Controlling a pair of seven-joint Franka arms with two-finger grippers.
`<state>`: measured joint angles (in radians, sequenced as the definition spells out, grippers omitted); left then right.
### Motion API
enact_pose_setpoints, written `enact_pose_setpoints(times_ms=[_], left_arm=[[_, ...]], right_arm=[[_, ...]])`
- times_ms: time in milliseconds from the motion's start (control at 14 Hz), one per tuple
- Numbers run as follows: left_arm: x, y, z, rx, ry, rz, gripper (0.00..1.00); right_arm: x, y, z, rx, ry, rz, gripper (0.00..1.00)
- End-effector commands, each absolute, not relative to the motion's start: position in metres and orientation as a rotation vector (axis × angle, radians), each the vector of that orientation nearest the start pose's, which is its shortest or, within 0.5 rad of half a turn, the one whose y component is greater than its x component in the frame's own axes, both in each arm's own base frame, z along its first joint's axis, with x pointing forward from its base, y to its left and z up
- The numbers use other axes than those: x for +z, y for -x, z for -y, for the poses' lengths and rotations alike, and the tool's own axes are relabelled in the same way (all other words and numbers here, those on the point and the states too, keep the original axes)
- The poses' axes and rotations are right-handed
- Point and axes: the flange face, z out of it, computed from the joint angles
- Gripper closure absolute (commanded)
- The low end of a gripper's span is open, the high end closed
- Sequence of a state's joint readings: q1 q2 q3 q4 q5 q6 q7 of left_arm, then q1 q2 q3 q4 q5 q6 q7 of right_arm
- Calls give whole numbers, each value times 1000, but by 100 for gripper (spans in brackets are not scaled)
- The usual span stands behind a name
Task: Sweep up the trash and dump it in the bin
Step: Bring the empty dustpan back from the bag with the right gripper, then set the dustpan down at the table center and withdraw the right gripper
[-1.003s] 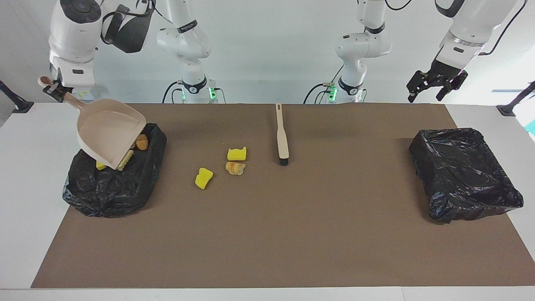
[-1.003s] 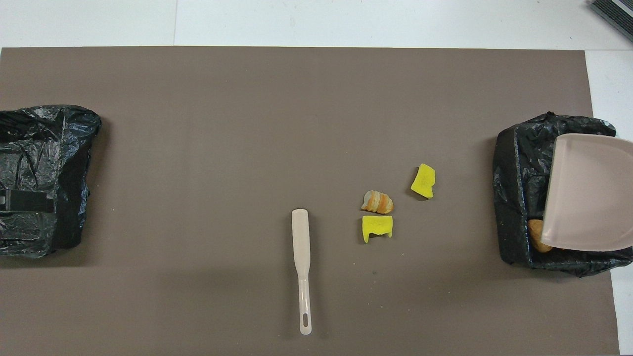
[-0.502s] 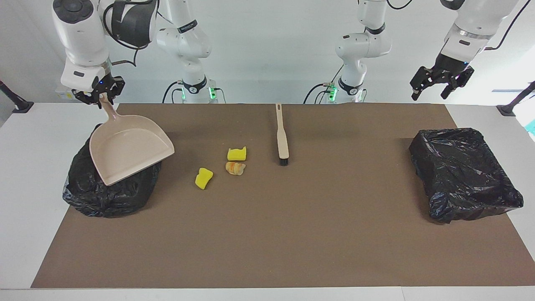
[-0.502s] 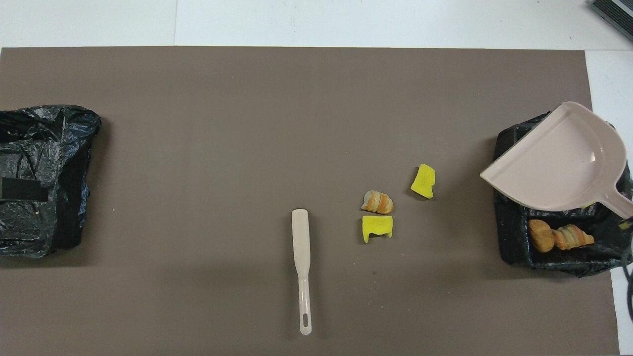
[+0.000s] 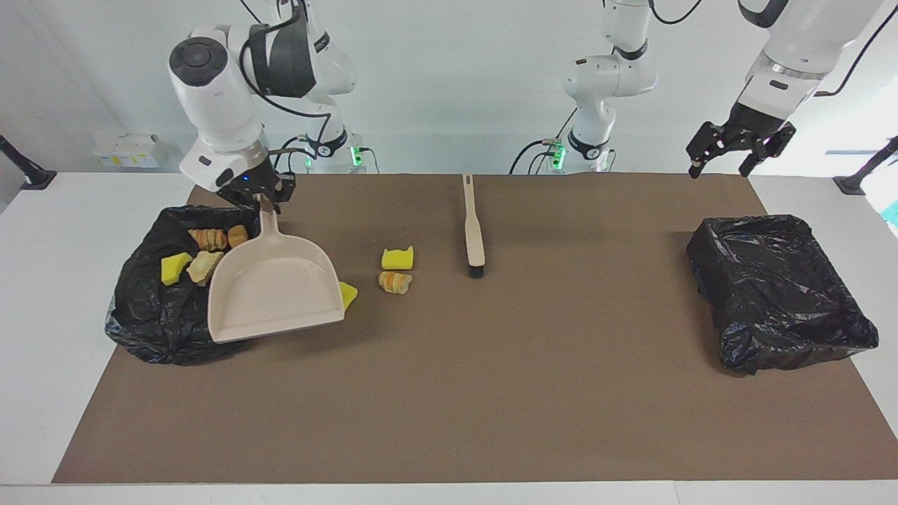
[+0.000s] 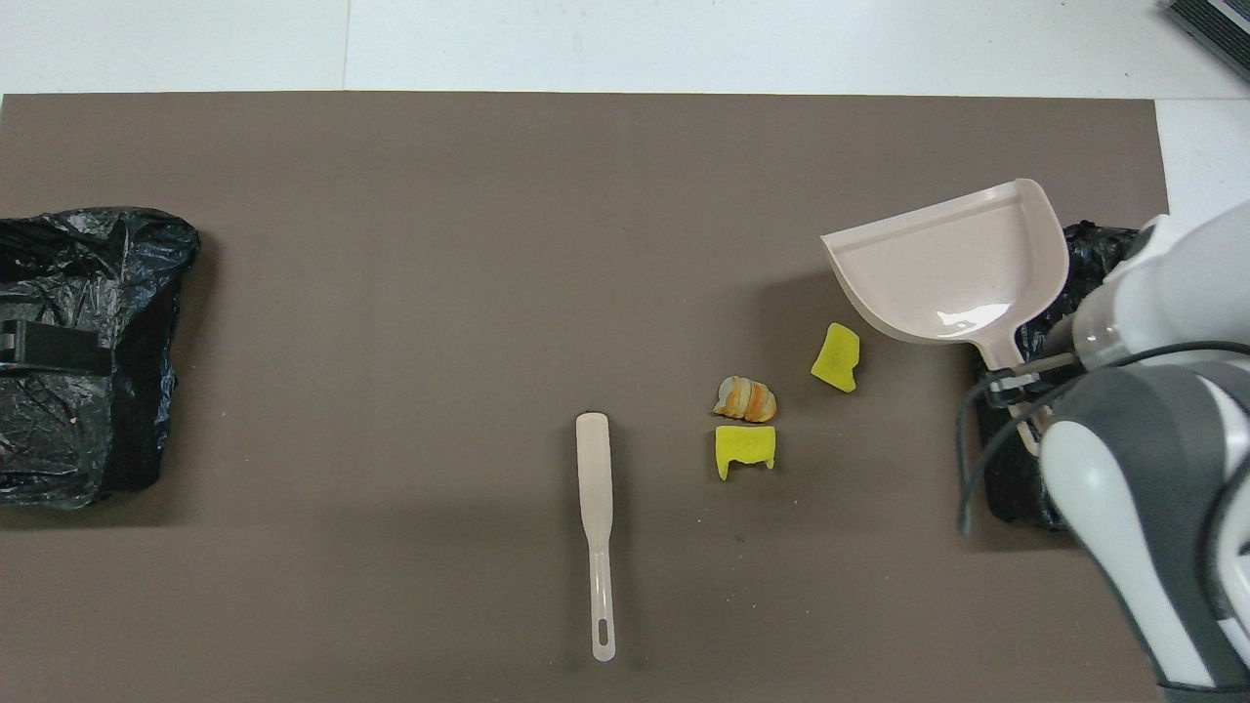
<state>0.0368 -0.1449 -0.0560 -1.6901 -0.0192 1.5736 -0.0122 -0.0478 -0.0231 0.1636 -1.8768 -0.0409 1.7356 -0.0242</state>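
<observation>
- Below the right gripper [image 5: 261, 198], the handle of the dustpan [image 5: 273, 289] is held between closed fingertips, and the empty pan hangs out from the jaws toward the table's middle, raised over the mat at the edge of the bin [image 5: 158, 308] at the right arm's end.
- Three pieces of trash are seen on the mat toward the left arm's end from those jaws: a yellow chunk [image 6: 836, 357] just beside the pan's lip and partly hidden by it in the facing view, then a bread-like lump [image 5: 395, 282] and a second yellow chunk [image 5: 398, 258] touching or nearly touching each other.
- Four pieces [image 5: 203, 252] are already lying in the bin under the right wrist.
- The brush [image 5: 473, 228] is lying with its long axis running away from the robots, handle end toward them, between the loose trash and the left arm's end.
- The left gripper [image 5: 736, 149] is held wide open and empty, high above the second bin [image 5: 779, 291].
- The brush is judged nearer to the left arm, but setting the dustpan down is taken as the coming move.
</observation>
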Motion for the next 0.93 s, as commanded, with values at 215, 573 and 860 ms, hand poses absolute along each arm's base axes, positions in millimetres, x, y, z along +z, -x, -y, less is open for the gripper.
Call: enact_pose_setpoints(times_ms=[215,573,860], left_arm=[[649,-501,9,-31,3149,-4,0],[651,-500,7,-38,3147,0,0],[651,-501,5,-31,3147,12,0]], right_arm=[[467,-585,-197,75,3120,28,100],[412,-607,-318,27,3078,-149,100],[360,-612,-390,-30,3029,-193,100]])
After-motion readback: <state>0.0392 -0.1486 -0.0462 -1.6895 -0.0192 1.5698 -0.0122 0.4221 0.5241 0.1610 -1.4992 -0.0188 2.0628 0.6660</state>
